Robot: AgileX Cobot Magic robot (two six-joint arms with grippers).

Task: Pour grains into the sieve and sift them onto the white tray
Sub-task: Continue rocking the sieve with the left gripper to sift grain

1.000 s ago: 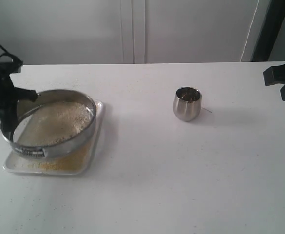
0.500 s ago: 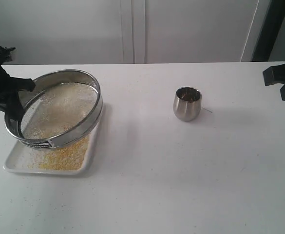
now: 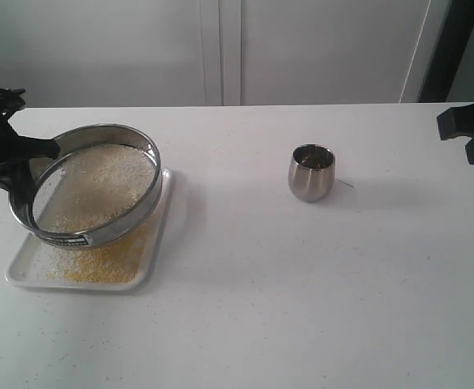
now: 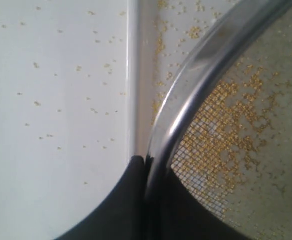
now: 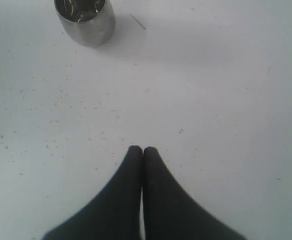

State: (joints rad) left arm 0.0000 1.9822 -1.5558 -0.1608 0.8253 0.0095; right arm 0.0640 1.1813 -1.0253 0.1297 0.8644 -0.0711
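Observation:
The round steel-rimmed sieve (image 3: 91, 185) hangs tilted over the white tray (image 3: 157, 243), its black-and-white label facing the front. Whitish-beige grains (image 3: 99, 182) cover its mesh, and fine yellow grains (image 3: 107, 263) lie heaped on the tray below. My left gripper (image 3: 19, 166) is shut on the sieve's left rim. In the left wrist view the rim (image 4: 185, 100) runs between the two black fingers, with yellow grains (image 4: 220, 125) showing through the mesh. My right gripper (image 5: 143, 150) is shut on nothing, hovering over bare table at the far right.
A small rounded steel cup (image 3: 311, 172) stands upright mid-table, also in the right wrist view (image 5: 85, 19). A thin pin-like sliver (image 5: 138, 21) lies beside it. Stray grains dot the tabletop (image 4: 51, 100) left of the tray.
The sieve has rocked: it was low and tilted toward the front, rose and shifted back, and now sits a little lower again. More yellow grains lie on the tray. The right arm has not moved.

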